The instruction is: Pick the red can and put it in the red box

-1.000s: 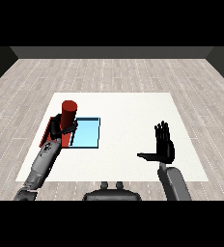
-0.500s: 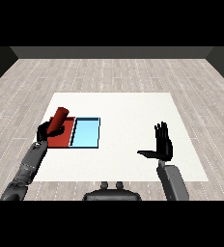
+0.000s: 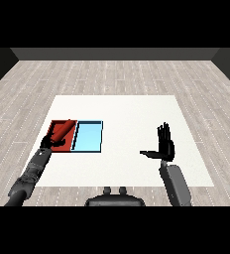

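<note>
Head view: cylindrical red can, flat red tray

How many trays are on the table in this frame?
2. The red tray lies at the table's left with the red can in it; the light blue tray sits right beside it. None appears hidden.

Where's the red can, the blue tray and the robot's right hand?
red can (image 3: 62, 131): head view, middle of its side.
blue tray (image 3: 87, 137): head view, bare floor of the tray.
right hand (image 3: 164, 145): head view, on the palm.
</note>
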Controlling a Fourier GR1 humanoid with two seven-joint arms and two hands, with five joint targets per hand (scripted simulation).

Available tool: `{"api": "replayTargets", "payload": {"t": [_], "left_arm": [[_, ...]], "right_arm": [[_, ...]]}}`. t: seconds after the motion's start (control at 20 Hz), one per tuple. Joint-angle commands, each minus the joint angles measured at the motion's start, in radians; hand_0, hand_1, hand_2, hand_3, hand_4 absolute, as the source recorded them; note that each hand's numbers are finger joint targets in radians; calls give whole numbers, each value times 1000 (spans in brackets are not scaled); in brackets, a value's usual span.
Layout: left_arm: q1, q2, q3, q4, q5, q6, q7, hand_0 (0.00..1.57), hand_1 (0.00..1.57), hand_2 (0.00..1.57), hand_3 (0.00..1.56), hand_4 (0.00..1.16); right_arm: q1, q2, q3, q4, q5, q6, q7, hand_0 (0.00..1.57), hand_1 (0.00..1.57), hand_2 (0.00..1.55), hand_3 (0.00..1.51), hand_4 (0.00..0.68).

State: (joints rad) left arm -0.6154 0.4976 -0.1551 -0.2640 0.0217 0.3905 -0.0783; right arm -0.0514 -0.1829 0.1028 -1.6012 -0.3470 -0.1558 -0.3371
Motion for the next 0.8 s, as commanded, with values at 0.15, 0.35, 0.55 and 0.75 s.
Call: {"api": "replayTargets", "payload": {"t": [0.15, 0.35, 0.55, 0.75], "left_arm": [[-43, 21, -51, 169, -72, -181, -24, 0, 0, 0, 0, 0], [-67, 14, 81, 147, 42, -96, -109, 0, 0, 0, 0, 0], [-90, 0, 270, -19, 240, -188, -322, 0, 0, 0, 0, 0], [-90, -106, 350, -178, 356, -377, -546, 0, 0, 0, 0, 0]], "right_arm": [[-63, 14, -27, 71, -14, 18, -25, 0, 0, 0, 0, 0], [-64, -1, -33, 62, -20, 46, -26, 0, 0, 0, 0, 0], [-22, 30, -3, 48, -16, 42, -42, 0, 0, 0, 0, 0], [-23, 19, -14, 63, -23, 64, -60, 0, 0, 0, 0, 0]]}}
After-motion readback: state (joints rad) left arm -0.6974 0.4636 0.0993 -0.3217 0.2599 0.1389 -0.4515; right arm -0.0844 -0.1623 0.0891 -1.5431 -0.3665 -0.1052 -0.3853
